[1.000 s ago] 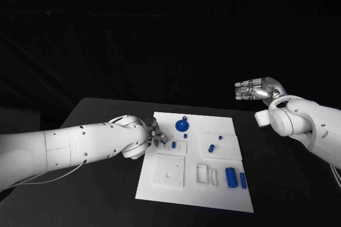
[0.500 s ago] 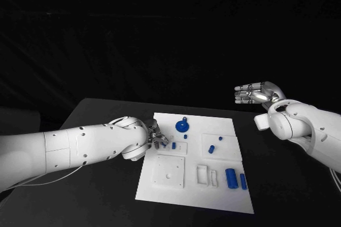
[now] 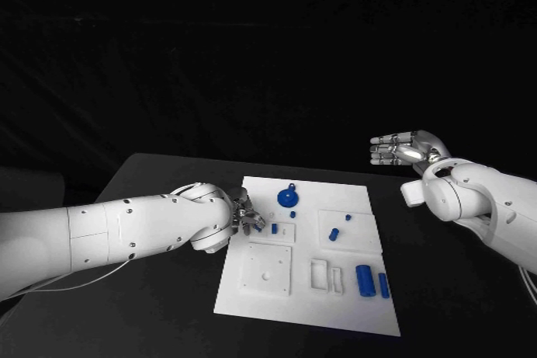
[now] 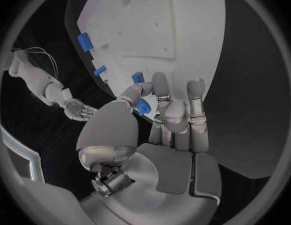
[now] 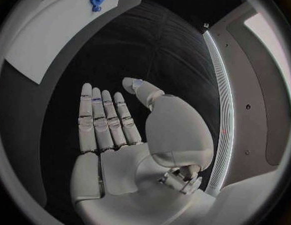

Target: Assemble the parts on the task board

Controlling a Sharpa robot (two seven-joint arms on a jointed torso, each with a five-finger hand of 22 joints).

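Blue plastic sits pinched between the thumb and a fingertip of my left hand (image 4: 159, 116): a small blue peg (image 4: 143, 107), held low over the white task board (image 3: 349, 302), with my other fingers stretched forward above it. From the head camera that hand (image 3: 240, 214) hovers at the board's left edge, toward its far half, just beside the small square block (image 3: 273, 232) with its own blue peg (image 3: 274, 228) standing in it.

Over the last second my left hand has hardly moved, and the pieces on the board lie as they did. My right hand (image 3: 400, 147) has drifted slightly and hangs raised off the board's far corner, palm flat, fingers apart, holding nothing (image 5: 117, 122). I judge this a pause before seating the peg, not progress yet.

Out from my left fingertips: the round blue knob (image 3: 289, 196) lies just beyond, a tiny blue stud (image 3: 292, 214) near it. Further across sits a raised square plate (image 3: 346, 224) with two short blue pieces on it. Toward me lie a larger white square plate (image 3: 268, 269), two narrow slots (image 3: 327, 276), and a pair of long blue cylinders (image 3: 365, 279) side by side.

Room is tight around my fingers, with the block and knob close. The black table (image 3: 168, 311) lies bare beside the board's left and right edges, so I can withdraw outward freely.
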